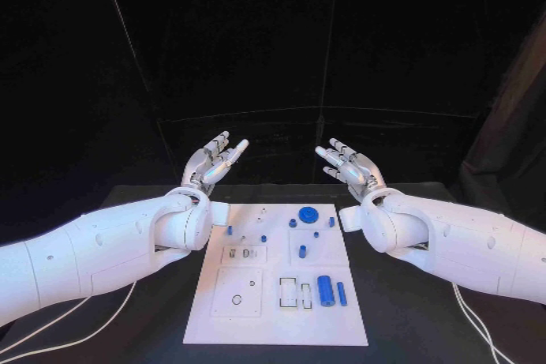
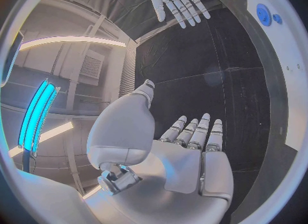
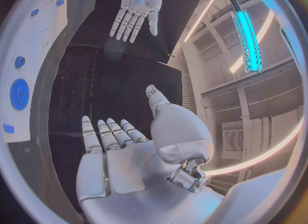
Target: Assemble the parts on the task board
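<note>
Both hands up off the table [image 1: 136,222], neither touching anything.

Left hand [image 1: 214,163]: raised beyond the far left corner of the board, palm turned inward, fingers [image 1: 231,152] spread and extended, holding nothing. I see the same from its wrist view [image 2: 186,157]: flat palm, fingers straight, thumb out to the side.

Right hand [image 1: 348,166]: mirrors it beyond the far right corner, fingers [image 1: 337,151] apart, nothing in it. Wrist view [image 3: 128,157] confirms an empty, flat palm. Each wrist view also catches the opposite hand, spread the same way.

Board [image 1: 222,317]: white plate lying flat mid-table, between the two forearms, long side running away from me.

Parts on it, all blue:
- round gear [image 1: 307,215] near the far edge, right of centre
- small peg [image 1: 332,221] just right of the gear, another small piece [image 1: 293,223] just left of it
- two small pegs [image 1: 229,230] [image 1: 263,238] on the left half
- short upright peg [image 1: 301,252] around the middle
- fat cylinder [image 1: 326,290] lying in the near right area, thin bar [image 1: 342,294] just beside it on the right

Whether the small pegs sit in holes or just stand on the surface, I can't tell. Two white cables [image 1: 69,324] trail over the table at near left.
</note>
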